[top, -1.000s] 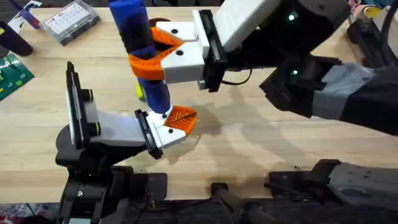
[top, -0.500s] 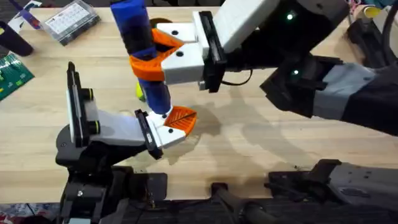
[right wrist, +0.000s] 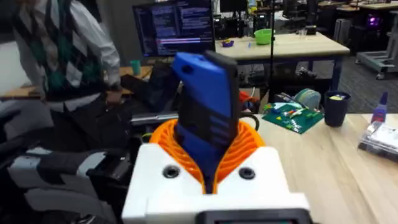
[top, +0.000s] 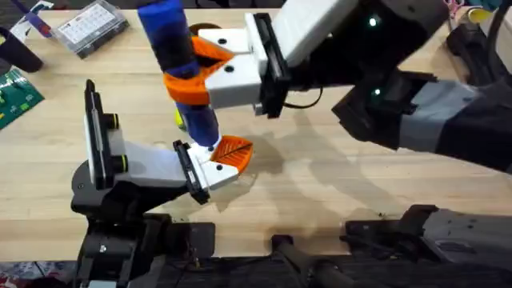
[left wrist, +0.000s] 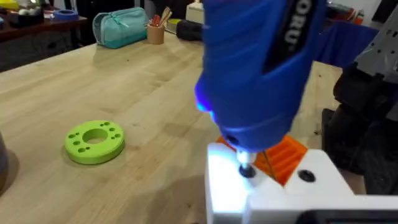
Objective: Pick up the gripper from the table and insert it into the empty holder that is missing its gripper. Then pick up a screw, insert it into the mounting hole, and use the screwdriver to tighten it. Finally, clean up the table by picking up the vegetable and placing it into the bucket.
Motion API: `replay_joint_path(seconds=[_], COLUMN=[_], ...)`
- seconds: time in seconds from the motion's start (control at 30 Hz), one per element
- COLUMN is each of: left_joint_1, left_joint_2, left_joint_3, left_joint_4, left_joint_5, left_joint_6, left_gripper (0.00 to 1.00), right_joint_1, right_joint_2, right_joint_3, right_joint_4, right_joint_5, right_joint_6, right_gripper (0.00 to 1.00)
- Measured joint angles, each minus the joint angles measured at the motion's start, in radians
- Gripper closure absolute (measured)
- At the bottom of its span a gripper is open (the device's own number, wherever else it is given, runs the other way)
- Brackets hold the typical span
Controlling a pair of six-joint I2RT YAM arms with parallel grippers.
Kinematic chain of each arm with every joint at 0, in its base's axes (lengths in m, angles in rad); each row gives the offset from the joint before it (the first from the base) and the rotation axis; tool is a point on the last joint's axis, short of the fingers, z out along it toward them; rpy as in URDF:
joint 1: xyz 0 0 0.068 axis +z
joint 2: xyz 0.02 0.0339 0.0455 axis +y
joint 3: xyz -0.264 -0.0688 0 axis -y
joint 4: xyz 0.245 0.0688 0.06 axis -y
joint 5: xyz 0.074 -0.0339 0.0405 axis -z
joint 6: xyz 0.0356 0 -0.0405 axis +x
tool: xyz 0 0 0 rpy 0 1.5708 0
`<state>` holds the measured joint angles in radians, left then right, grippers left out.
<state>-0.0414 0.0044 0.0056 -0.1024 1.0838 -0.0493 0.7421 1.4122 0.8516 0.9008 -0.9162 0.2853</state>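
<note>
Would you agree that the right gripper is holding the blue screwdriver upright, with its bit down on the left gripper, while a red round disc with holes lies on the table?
Not quite: the disc is lime green, not red, as the left wrist view shows. The rest holds: the right gripper clamps the blue screwdriver upright, its bit down on the left gripper.

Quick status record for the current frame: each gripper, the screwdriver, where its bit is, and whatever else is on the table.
right gripper: shut on the screwdriver, orange pads around its body
screwdriver pose: roughly upright, slightly tilted, bit end down
bit: on the white finger of the left gripper
left gripper: low over the table; shut
green disc: flat on the table, apart from the tool
clear compartment box: far left of the table
vegetable: mostly hidden behind the screwdriver
</note>
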Motion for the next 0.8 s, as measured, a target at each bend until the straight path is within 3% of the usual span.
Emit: replay_joint_path(seconds=[0.47,0.8], left_joint_1=[0.000,0.000], left_joint_2=[0.000,0.000], left_joint_3=[0.000,0.000], left_joint_4=[0.000,0.000], left_joint_5=[-0.002,-0.002], left_joint_6=[0.009,0.012], left_gripper=[0.985,0.985], right_joint_1=[-0.037,-0.222], right_joint_2=[0.010,0.004], right_joint_3=[0.272,0.296], right_joint_4=[-0.056,-0.532], right_joint_5=[0.005,0.014], right_joint_6=[0.030,-0.110], right_gripper=[0.953,0.954])
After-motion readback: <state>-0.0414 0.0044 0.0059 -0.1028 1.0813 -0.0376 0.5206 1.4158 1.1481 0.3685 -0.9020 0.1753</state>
